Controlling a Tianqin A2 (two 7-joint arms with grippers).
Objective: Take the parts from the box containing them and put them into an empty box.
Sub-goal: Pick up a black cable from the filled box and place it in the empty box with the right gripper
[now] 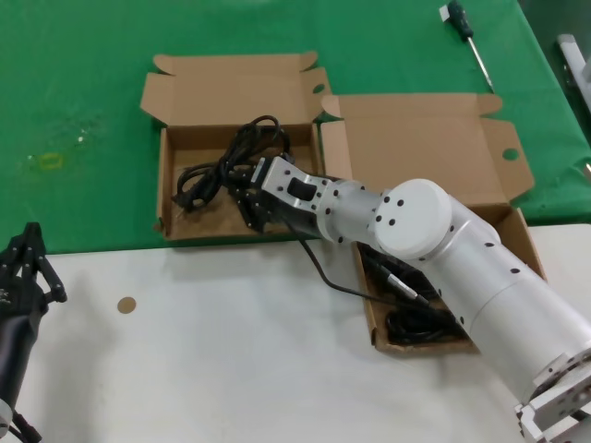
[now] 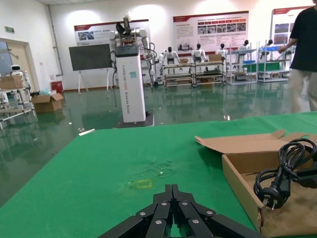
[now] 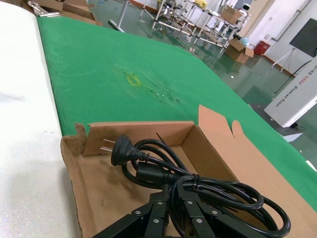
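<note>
Two brown cardboard boxes stand side by side in the head view. The left box (image 1: 170, 189), with rounded lid tabs, holds a looped black power cord (image 1: 222, 166) with its plug (image 3: 121, 150) near a corner. My right gripper (image 1: 247, 201) reaches into this box, shut on the cord (image 3: 163, 168), which passes between its fingers (image 3: 159, 198). The right box (image 1: 416, 152), with wide lid wings and a round hole, holds more black cords (image 1: 416, 323), mostly hidden under my right arm. My left gripper (image 1: 30, 242) is parked shut at the table's near left edge (image 2: 172, 187).
A black-handled screwdriver (image 1: 466, 32) lies on the green cloth at the far right. A black cable strand (image 1: 323, 272) runs over the white table surface between the two boxes. A small brown disc (image 1: 126, 305) lies on the white surface near the left arm.
</note>
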